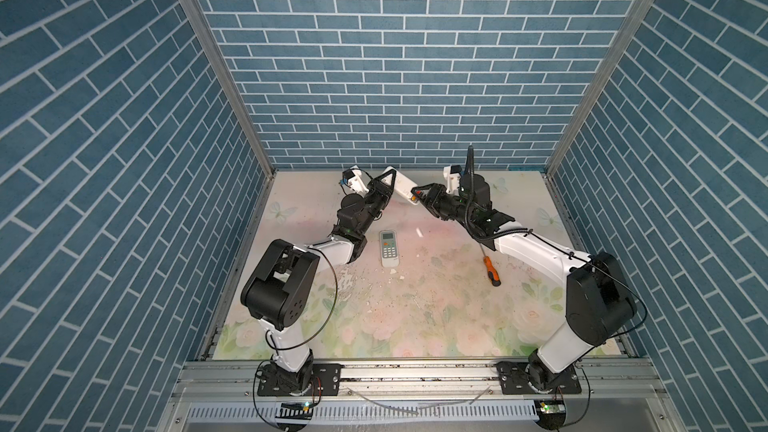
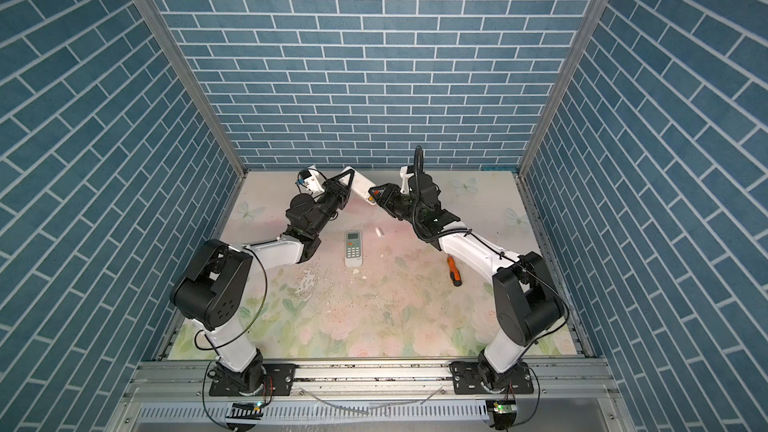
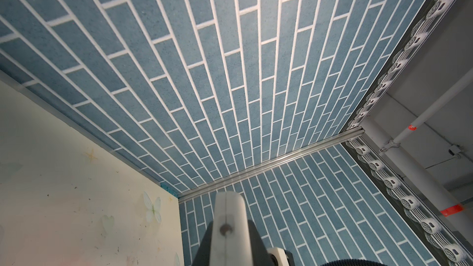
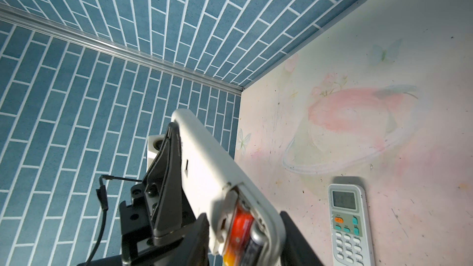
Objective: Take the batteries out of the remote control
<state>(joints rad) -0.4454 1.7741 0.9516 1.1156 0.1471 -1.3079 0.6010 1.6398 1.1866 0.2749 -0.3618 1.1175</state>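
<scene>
Batteries (image 4: 242, 236) in uncovered bay of remote control (image 4: 204, 159), none seen out; left tool (image 1: 386, 184) clamped on its body near tabletop (image 1: 457, 326) far edge; right tool (image 1: 419, 194) astride battery end, grip unclear.

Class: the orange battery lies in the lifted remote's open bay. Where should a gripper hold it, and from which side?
Probably pinch the orange battery across its round middle, from the open back of the remote: only that face is bare.
</scene>
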